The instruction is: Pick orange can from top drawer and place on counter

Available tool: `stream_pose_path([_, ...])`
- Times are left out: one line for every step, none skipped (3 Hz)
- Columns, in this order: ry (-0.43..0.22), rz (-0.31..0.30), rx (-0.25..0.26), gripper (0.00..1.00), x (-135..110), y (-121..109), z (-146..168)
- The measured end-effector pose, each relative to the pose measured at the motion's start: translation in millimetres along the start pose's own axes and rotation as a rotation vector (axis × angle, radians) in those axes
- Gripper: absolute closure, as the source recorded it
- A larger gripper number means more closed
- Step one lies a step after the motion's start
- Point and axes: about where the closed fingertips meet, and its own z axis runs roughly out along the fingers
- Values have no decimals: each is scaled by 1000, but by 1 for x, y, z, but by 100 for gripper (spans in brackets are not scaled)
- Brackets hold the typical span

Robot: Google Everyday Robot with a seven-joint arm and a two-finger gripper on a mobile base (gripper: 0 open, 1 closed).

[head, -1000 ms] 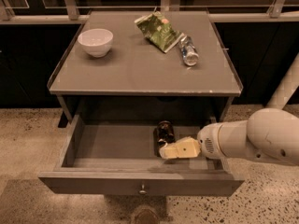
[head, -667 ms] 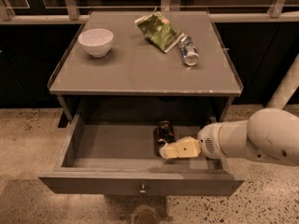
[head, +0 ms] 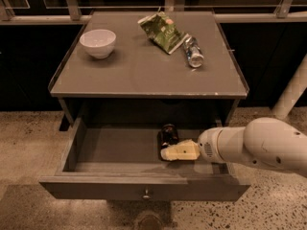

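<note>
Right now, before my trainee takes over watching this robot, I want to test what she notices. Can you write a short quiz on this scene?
1. True or false: the can sits on the counter.
2. Which lies closest to the bottle? A: bowl. B: snack bag. C: can.
3. Fill in: the gripper is inside the open ____, right beside the can.
Key: 1 false, it is in the drawer; 2 B; 3 drawer.
</note>
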Motion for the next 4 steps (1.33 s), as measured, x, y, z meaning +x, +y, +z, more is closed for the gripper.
stream_pose_path([-21,-22,-52,0,-5,4,61])
stream_pose_path([-20,-20,-52,0,-4,4,63])
stream_pose_path([-29,-6,-26,0,-2,0,62])
stream_pose_path([-36,8,-6,0,2,-8,78])
